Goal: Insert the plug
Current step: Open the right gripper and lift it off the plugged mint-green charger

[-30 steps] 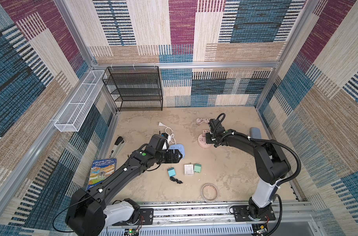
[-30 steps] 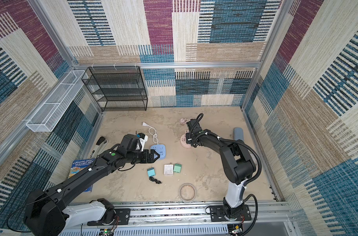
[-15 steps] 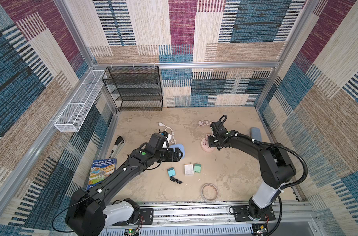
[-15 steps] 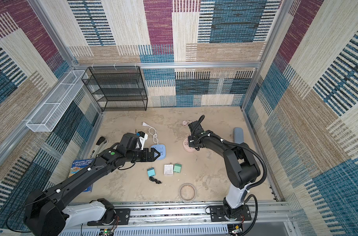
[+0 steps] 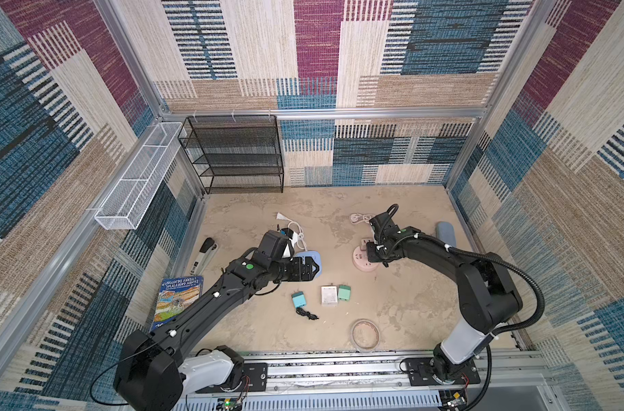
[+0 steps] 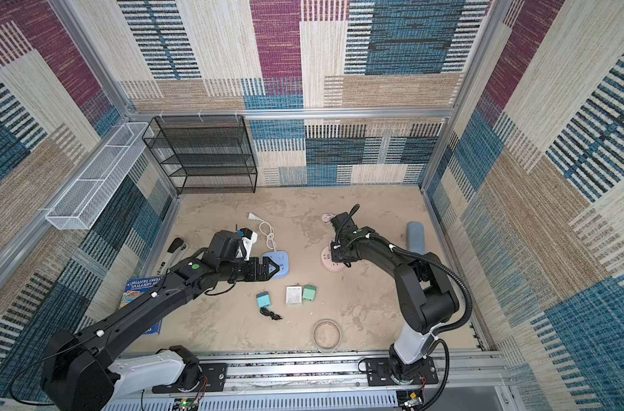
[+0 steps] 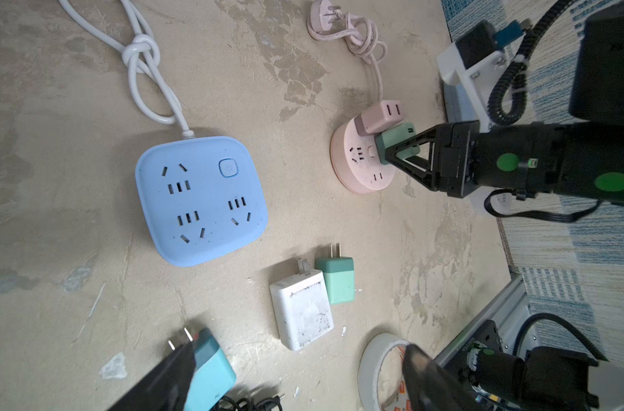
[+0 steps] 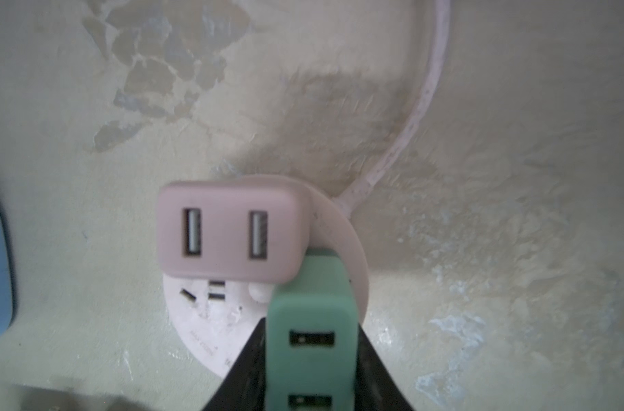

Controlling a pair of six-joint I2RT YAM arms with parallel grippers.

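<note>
Right pincer (image 5: 374, 251), arm (image 5: 428, 249) reaching toward ten o'clock, clamps one green plug (image 8: 310, 284) beside one pink plug (image 8: 228, 231); left pincer (image 5: 316, 270) gapes, released.

The left arm (image 5: 211, 302) stretches from its base diagonally toward the middle, forearm low and nearly level. The left gripper (image 5: 312, 269) points sideways toward the other arm, its fingers (image 7: 168, 377) spread wide with nothing between them. The right arm (image 5: 481, 284) rises from its base, folds at the elbow and reaches inward. Its wrist tips over so the right gripper (image 5: 374, 253) points downward, fingers (image 8: 243, 370) drawn in against both sides of a green plug (image 8: 312, 320).
</note>
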